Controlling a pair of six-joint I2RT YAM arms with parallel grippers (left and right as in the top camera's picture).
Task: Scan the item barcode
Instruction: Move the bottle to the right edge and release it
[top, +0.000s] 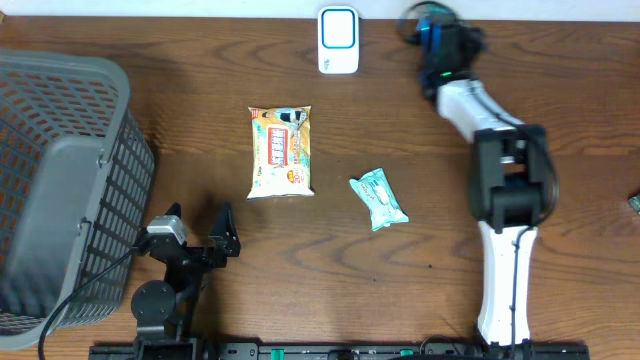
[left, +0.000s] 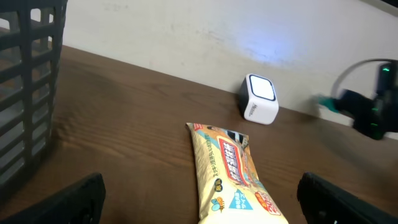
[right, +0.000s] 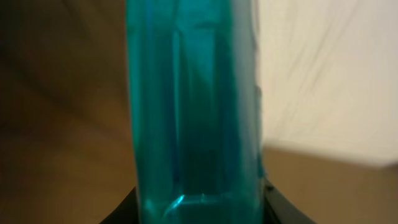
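While the right gripper (top: 425, 28) hangs at the far edge of the table (top: 420, 290) in the overhead view, its fingers are clenched on a teal item (top: 433, 40). The item is held to the right of the white scanner (top: 338, 40), apart from it. The left gripper (top: 198, 225) sits near the front beside the grey basket (top: 60, 180), released and holding nothing. A yellow snack packet (top: 281, 150) and a small teal sachet (top: 378, 199) lie flat mid-table.

From the left wrist, the spread fingers (left: 74, 199) frame the snack packet (left: 233, 174). The scanner (left: 260, 99) stands beyond it by the wall, and the right gripper is off to its side (only a sliver of teal shows ahead of it).

From the right wrist, the teal item (right: 193, 112) fills the frame, upright between the jaws. No barcode is visible on it.

The likeliest failure, I judge, is a missed read. The item is beside the scanner and not before its window, and I cannot tell which face carries the code. A hasty swing leftward could knock the small scanner over. Since the held item blinds the wrist camera, alignment would rest on the overhead and left wrist views.
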